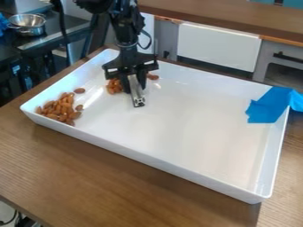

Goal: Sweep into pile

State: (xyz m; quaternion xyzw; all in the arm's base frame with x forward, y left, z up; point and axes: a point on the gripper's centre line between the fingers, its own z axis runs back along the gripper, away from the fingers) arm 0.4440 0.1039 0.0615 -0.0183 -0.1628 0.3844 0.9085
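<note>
Gripper [134, 76] clamped on metal tool [136, 91], eleven o'clock in tray [183, 128]; risk of leaving stray almonds [112, 87] outside nine o'clock pile [59, 109], from tool's narrow width.

You've got a brown wood table [112, 173] under it all, w/ grain showing. On your R, blue tape [267, 106] hangs creased over an edge. Top L of the cam view you'll see a shiny metal bowl [28, 24] on a dark counter [10, 43], w/ a bit of blue stuff [3, 25] just beside it at the far L edge. Across the back you've a wood countertop [219, 15], & below it a white panel [219, 46] next to a grey cabinet [278, 53] w/ a black handle [288, 57]. Btm L corner: you've a black cable [9, 221].
</note>
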